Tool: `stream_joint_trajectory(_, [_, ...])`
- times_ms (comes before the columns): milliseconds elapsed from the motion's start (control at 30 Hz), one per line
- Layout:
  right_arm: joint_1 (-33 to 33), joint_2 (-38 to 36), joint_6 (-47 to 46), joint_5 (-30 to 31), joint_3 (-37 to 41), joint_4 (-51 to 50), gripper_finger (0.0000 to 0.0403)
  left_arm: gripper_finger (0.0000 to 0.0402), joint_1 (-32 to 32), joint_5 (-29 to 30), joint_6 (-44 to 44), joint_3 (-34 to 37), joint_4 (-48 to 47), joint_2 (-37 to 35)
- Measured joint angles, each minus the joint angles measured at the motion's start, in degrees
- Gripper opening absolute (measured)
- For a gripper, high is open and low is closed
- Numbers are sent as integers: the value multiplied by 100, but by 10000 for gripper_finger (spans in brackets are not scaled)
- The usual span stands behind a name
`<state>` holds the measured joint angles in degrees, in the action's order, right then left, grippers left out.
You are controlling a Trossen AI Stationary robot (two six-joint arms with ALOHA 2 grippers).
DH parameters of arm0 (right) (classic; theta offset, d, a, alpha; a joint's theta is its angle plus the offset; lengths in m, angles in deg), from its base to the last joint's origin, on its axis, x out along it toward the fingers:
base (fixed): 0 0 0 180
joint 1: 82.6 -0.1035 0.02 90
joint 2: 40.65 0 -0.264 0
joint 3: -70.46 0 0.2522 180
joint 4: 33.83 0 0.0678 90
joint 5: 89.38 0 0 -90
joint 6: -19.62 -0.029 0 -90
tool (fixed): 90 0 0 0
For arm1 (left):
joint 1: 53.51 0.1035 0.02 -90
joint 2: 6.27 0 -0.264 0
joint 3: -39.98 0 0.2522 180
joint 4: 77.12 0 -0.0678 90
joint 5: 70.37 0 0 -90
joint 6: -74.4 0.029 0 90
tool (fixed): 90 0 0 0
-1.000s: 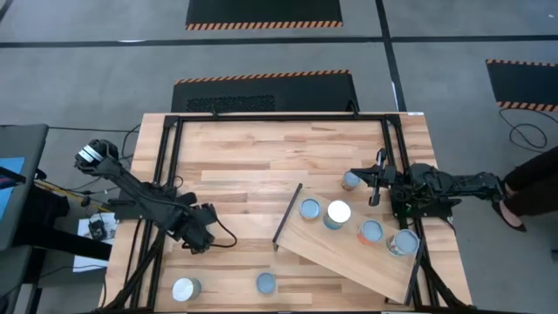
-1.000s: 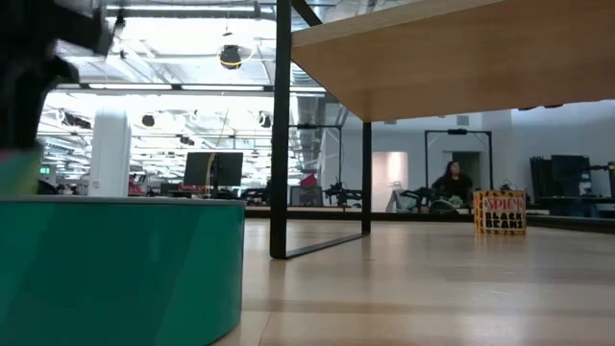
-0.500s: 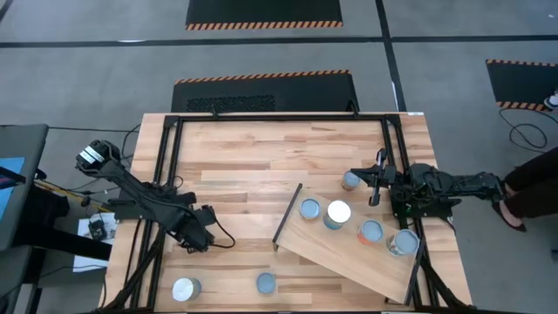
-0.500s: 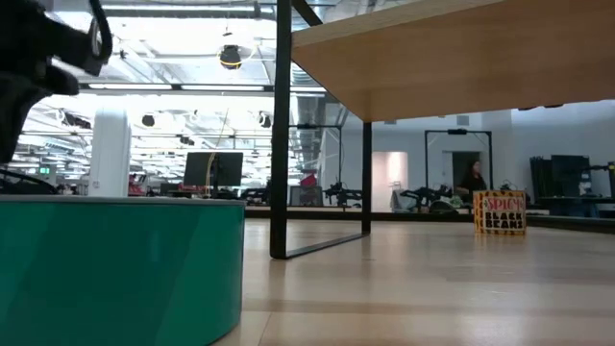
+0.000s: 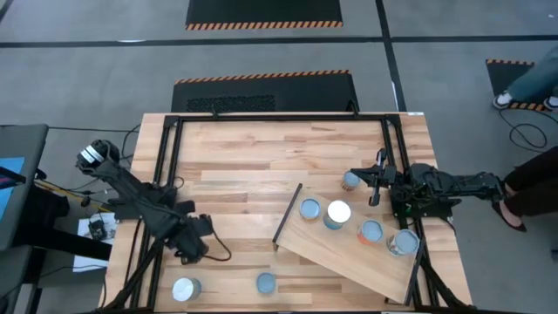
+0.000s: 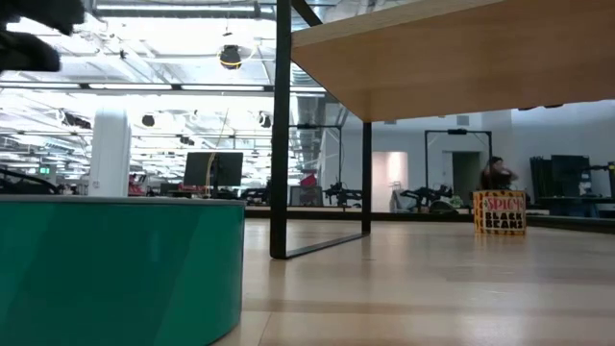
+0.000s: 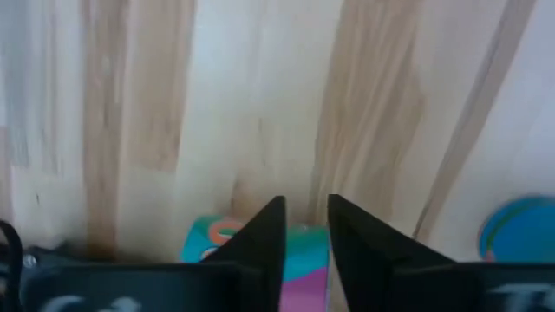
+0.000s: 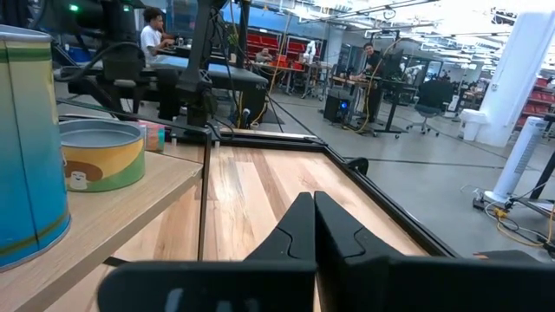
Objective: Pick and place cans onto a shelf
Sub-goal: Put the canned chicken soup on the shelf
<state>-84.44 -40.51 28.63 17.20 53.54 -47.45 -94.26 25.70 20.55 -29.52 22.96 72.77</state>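
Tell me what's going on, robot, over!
Left end effector above bare table behind the near-left can, empty. Right end effector shut, parked beside the shelf. Four cans shelved, three left.

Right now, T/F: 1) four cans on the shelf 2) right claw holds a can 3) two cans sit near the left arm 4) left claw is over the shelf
1) True: four cans stand on the shelf.
2) False: the right claw is shut on nothing; a can stands beside it.
3) True: two cans stand on the table's near edge.
4) False: the left claw is over bare table, near those cans.
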Motion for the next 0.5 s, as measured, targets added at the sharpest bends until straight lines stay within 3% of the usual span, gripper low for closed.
stream_joint_trajectory(267, [1,0,0,-2,0,-4,8,167,-767,-214,-60,-2,-86,857])
stream_joint_trajectory(500, [0,-1,-4,-2,0,-5,8,189,-1117,-439,452,-55,-601,1758])
